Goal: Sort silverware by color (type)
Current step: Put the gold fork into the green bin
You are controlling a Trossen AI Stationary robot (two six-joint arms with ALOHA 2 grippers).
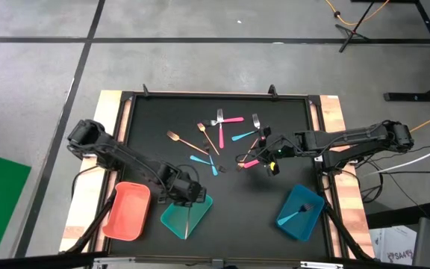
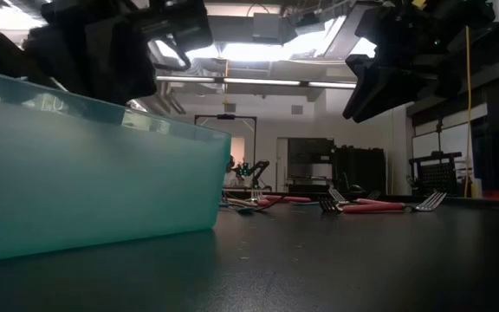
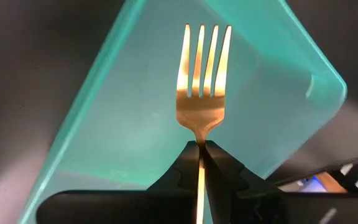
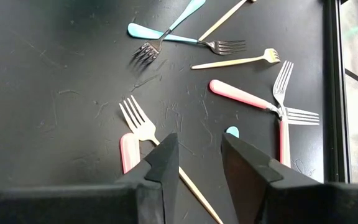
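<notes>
- Three plastic trays stood on the table: a pink tray (image 1: 125, 213), a teal tray (image 1: 174, 218) and a blue tray (image 1: 310, 203).
- Four gold pieces (image 1: 176, 137) showed: three lay loose, and one gold fork (image 3: 202, 81) was pinched in the left gripper (image 3: 201, 146).
- Four blue-handled pieces (image 4: 145, 31) showed: three lay loose and one (image 1: 298, 213) in the blue tray.
- Three pink-handled pieces (image 4: 241, 94) lay loose.

Fork (image 3: 202, 87) over middle tray (image 1: 187, 217), scattered silverware (image 1: 219, 140) behind
</notes>
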